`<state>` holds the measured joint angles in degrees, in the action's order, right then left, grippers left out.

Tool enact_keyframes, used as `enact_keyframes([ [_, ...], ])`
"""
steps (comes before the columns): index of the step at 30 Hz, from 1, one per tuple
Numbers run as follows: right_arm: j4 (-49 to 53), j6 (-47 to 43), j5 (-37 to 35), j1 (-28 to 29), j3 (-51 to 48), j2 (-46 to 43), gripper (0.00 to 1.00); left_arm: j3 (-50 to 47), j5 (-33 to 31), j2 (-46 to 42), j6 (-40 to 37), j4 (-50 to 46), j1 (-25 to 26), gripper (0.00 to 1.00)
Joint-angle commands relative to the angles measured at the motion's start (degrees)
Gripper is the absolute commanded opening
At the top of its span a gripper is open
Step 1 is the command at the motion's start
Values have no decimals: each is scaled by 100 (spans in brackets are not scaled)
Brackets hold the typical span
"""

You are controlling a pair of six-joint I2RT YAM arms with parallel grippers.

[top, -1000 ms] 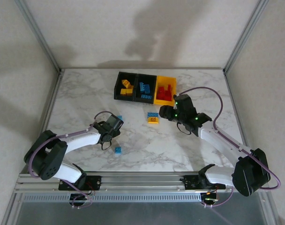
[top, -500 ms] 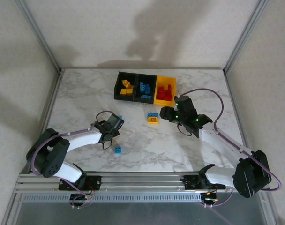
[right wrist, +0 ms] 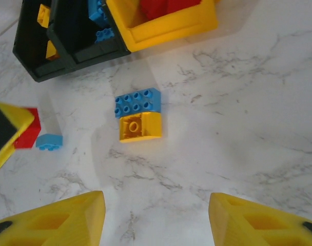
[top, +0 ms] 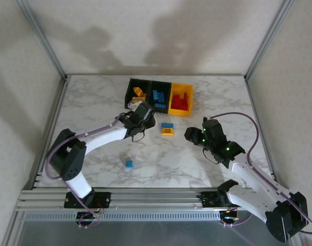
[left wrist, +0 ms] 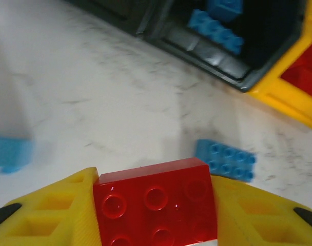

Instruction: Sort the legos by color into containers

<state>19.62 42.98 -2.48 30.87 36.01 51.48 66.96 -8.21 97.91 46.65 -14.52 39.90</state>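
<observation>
Left tool [left wrist: 155, 212]: you had it clamped on a red lego [left wrist: 155, 197].
Right tool [right wrist: 155, 220]: you held it spread wide.

A white marbled bench [right wrist: 233, 128] is seen from above. Along the top edge stand three joined plastic bins. The yellow bin [right wrist: 166, 28] on the right holds red studded bricks [right wrist: 163, 6]. The middle black bin [right wrist: 92, 52] holds blue studded bricks [right wrist: 98, 13], and the left black bin [right wrist: 35, 72] holds yellow bricks [right wrist: 43, 14].

Near the centre lies a blue eight-stud brick [right wrist: 138, 102], with a yellow square brick [right wrist: 140, 126] touching its near side. To the left lies a small light-blue brick [right wrist: 49, 142]. Beside it, at the left edge, a red plastic brick [right wrist: 30, 132] sits against a yellow-and-black finger of the left gripper [right wrist: 4, 130].

At the bottom, the right gripper's two yellow fingers [right wrist: 53, 218] stand wide apart, with bare bench between them.
</observation>
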Motion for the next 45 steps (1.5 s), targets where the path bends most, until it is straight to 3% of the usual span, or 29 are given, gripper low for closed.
enact_keyframes([
  [1, 226, 202, -287, -55, -127, -314, 56, 680, 315, 482, -214, -45, 87, 33],
  [13, 161, 380, -112, -66, -555, -694, 57, 2951, 843, 2188, -333, 84, 207, 33],
  [26, 545, 360, -244, -69, -562, -1097, 57, 5850, 879, 4140, -464, -689, 211, 35],
  [36, 763, 308, -290, -72, -422, -1237, 57, 6607, 994, 4775, -493, -727, 167, 37],
  [45, 708, 290, -271, -71, -402, -1179, 57, 6693, 1008, 4761, -500, -779, 166, 56],
])
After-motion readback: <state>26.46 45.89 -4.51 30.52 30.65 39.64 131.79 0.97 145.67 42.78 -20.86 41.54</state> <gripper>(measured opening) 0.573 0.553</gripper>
